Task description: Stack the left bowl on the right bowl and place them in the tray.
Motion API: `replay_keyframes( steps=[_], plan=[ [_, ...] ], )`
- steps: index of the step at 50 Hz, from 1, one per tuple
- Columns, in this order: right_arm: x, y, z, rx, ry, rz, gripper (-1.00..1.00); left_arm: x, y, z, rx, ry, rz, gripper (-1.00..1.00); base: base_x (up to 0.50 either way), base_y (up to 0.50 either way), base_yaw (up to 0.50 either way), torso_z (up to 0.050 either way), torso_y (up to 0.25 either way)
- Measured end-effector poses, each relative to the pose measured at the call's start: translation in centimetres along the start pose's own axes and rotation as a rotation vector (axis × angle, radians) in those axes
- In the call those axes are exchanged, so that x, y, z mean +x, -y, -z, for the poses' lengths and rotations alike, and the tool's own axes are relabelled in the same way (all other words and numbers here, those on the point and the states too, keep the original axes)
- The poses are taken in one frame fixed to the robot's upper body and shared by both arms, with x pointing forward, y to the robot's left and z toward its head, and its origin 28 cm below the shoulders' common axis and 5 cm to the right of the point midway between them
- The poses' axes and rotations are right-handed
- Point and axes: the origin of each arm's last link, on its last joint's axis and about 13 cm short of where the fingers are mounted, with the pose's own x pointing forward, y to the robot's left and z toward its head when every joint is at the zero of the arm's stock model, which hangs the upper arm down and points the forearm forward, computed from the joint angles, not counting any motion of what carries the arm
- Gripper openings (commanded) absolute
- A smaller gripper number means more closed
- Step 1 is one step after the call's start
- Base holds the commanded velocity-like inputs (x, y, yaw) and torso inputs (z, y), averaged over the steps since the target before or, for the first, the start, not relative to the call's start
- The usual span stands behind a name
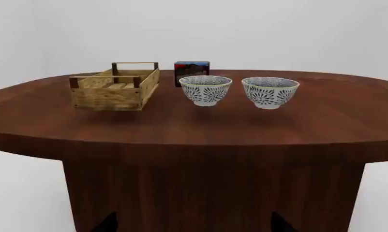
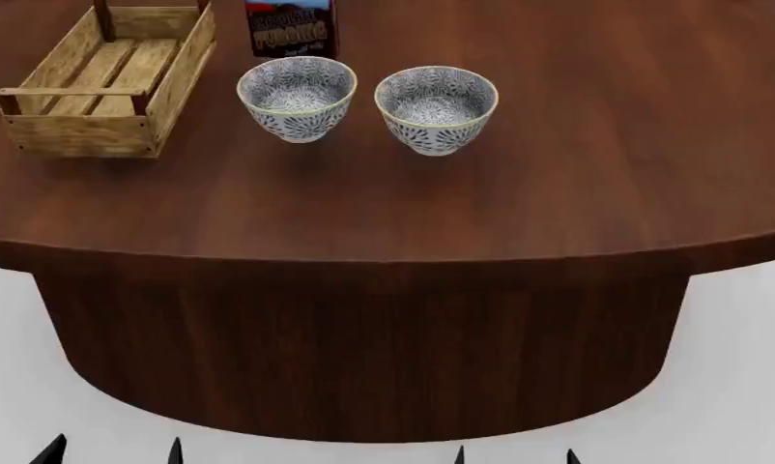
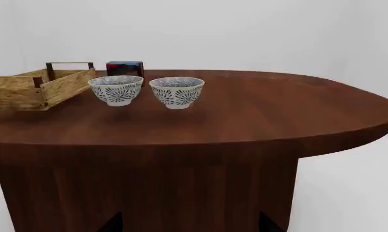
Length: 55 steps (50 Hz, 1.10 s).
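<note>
My left claw barely shows: only two dark fingertip points [image 2: 52, 449] at the bottom edge of the head view, with a second pair [image 2: 459, 454] there for the right claw. The tips of each pair stand apart, but that is too little to go on, so I cannot tell whether either claw is spread or pressed together. Neither is pinching anything; both hang low on my side of the table [image 2: 387, 213], below its top and short of its near edge.

Ahead of and above both claws, past a wide stretch of bare wood, the two patterned bowls sit upright side by side, near each other but not touching. The left bowl [image 2: 296, 97] lies forward of my left claw and somewhat toward the right; the right bowl [image 2: 437, 106] lies almost straight ahead of my right claw. I judge the left arm the better placed for the first lift.

Just left of the left bowl sits the tray [image 2: 104, 82], its long axis running away from me, angled slightly. Behind the left bowl, farthest back, stands the pudding box [image 2: 291, 27].

I reckon nothing of the task is done yet.
</note>
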Motion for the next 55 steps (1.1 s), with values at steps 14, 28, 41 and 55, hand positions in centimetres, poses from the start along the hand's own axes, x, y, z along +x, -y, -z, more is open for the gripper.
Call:
replay_keyframes(
  steps=[14,28,41,55],
  plan=[
    [0.0,0.8,-2.5,-0.027,0.012,0.027,1.0,0.3,-0.7,-1.7,0.045,0.002,-0.018,1.0,0.0,0.0,0.0,0.0,0.0],
    [-1.2,3.2,-8.4,-0.085,0.026,0.106,1.0,0.8,-2.6,-5.4,0.076,-0.023,-0.059,1.0,0.0,0.0,0.0,0.0,0.0],
    [-2.7,4.8,-13.0,-0.131,0.042,0.176,1.0,0.2,-3.6,-8.9,0.1,0.009,-0.079,1.0,0.0,0.0,0.0,0.0,0.0],
    [-3.8,5.2,-14.8,-0.186,0.029,0.248,1.0,-0.5,-3.8,-10.5,0.102,0.034,-0.085,1.0,0.0,0.39,0.0,0.0,0.0]
  ],
)
